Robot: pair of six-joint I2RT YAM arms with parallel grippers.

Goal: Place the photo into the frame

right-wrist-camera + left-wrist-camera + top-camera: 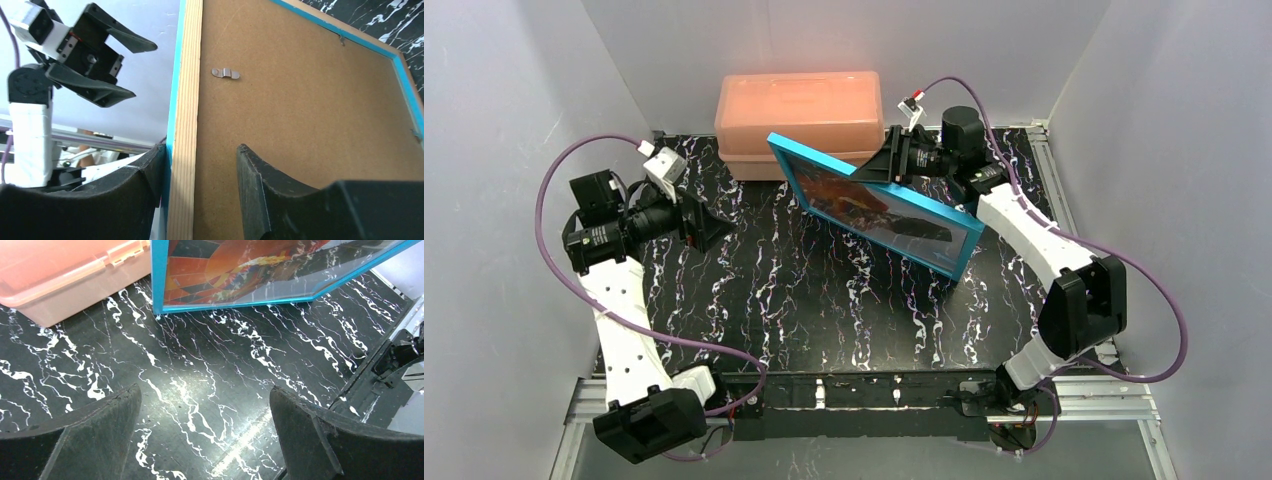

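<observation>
Frame (874, 205) in right jaws; left jaws wide, empty — backing (310, 125) in right-wrist view only

White arms (621, 312), black joints (1084, 303), looping purple cables (541, 200).

Diffuse, even lighting inside a pale-walled enclosure; all three views are bright.
The glossy black table (240, 440) carries a soft streak of glare in the left wrist view. The glazing of the frame (159, 275) mirrors the table's marbled pattern and partly veils the photo (210, 270). Shadows are faint and soft-edged. In the right wrist view the near dark fingers (280, 200) are slightly soft, and the wall (155, 110) beyond looks washed out.
</observation>
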